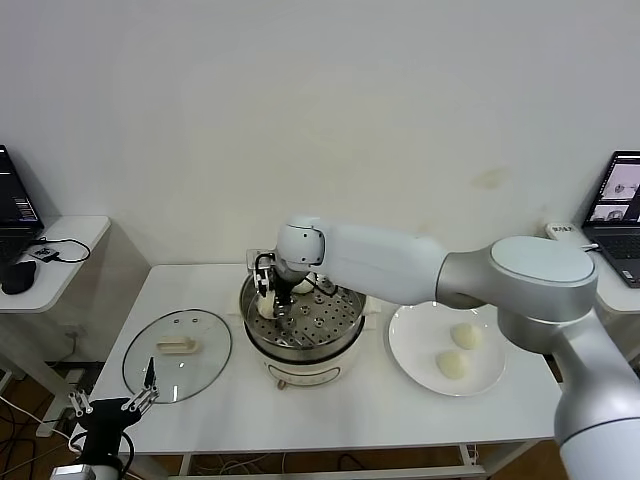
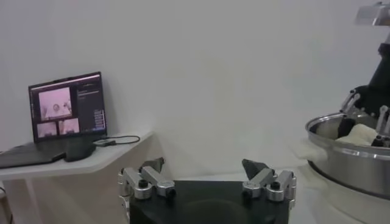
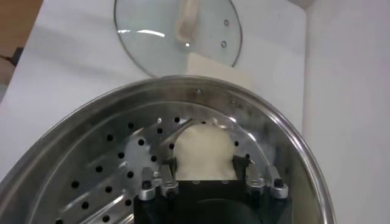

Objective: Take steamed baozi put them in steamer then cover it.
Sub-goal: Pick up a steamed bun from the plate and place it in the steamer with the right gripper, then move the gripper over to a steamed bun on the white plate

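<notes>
1. Nearest, the left pincer (image 1: 140,392) hung idle at the front left edge of the surface (image 1: 300,410), fingers spread wide and empty, just before the cover (image 1: 177,354).
2. The cover lay flat on the surface, left of the steamer (image 1: 302,330).
3. The right pincer (image 3: 204,167) reached down inside the steamer, its fingers standing either side of 1 baozi (image 3: 204,152) resting on the perforated tray; whether they pressed it, I could not tell.
4. Another baozi (image 1: 303,287) sat at the steamer's far side.
5. Right of the steamer, a white plate (image 1: 412,350) held 2 more baozi (image 1: 452,364).
</notes>
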